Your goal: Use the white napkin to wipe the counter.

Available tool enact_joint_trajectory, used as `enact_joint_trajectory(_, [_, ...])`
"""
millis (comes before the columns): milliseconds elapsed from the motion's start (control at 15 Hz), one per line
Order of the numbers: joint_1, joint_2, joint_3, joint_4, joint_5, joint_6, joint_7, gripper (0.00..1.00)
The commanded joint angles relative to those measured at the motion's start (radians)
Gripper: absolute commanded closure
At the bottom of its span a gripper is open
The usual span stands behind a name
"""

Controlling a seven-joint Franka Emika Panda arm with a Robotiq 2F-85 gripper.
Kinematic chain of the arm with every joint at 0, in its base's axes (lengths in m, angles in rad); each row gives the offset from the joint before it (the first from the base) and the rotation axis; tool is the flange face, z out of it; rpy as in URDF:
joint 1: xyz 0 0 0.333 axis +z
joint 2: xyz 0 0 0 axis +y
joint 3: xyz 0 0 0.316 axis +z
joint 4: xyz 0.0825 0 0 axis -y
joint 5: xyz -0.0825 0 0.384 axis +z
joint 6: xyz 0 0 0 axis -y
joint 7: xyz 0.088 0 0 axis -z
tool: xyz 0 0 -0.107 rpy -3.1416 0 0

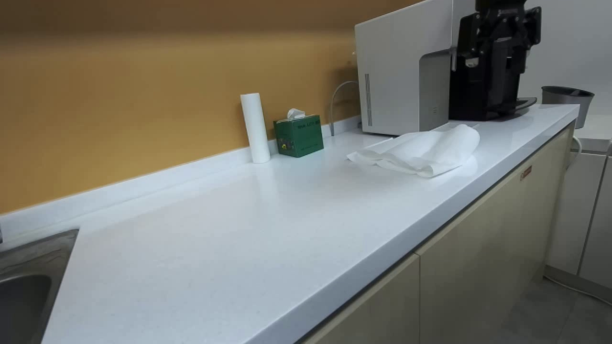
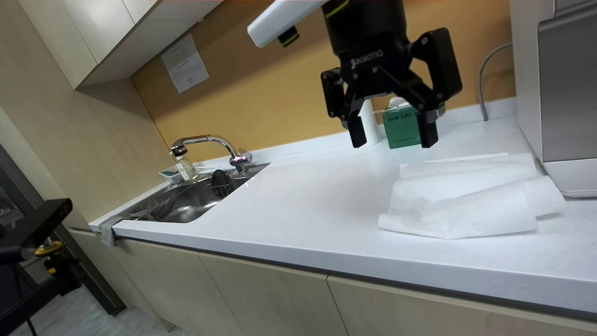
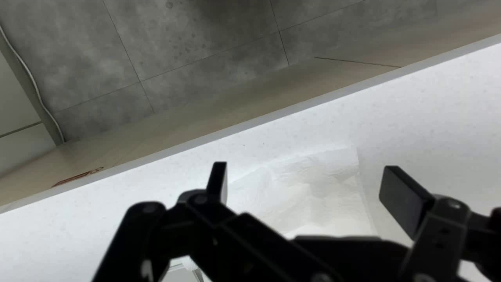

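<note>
Fingers (image 2: pixel 357 133) spread wide in an exterior view, a big gap between the tips, hanging point-down in the air above the white surface (image 2: pixel 322 196). Drop to four o'clock from them and there's the white napkin (image 2: pixel 459 200), well apart from those tips, laid out rumpled on the surface with folds running across it. Its three o'clock end sits just beside the foot of a white machine (image 2: pixel 557 98); whether the two touch, I can't tell. Over to the wrist view, and the napkin shows right in the gap between the fingers, the surface's front edge out toward eleven o'clock and grey floor (image 3: pixel 195 47) past that.

Moving outward, a green tissue box (image 2: pixel 402 128) peeks through the gap, and a white roll (image 1: pixel 255 129) stands on end just beside it, at its nine o'clock in both exterior views. Swing round to nine o'clock of the fingers and it's the tap (image 2: pixel 207 138), with the metal sink (image 2: pixel 189 212) at eight and a grey cloth (image 2: pixel 108 233) draped over the front edge there. In an exterior view a black machine (image 1: pixel 471 95) stands at one o'clock from the napkin, the fingers dark against it and hard to pick out, a grey bin (image 1: pixel 566 98) at two.
</note>
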Motion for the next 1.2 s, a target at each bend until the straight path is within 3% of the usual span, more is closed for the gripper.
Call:
enact_joint_trajectory(0, [-0.001,0.05,-0.006,0.02,-0.018,0.062,0.014,0.0])
enact_joint_trajectory(400, [0.006,0.248,-0.012,0.092,0.017,0.207,-0.037,0.0])
enact_joint_trajectory(1133, [-0.005,0.509,-0.081,0.243,-0.04,0.442,0.045,0.0])
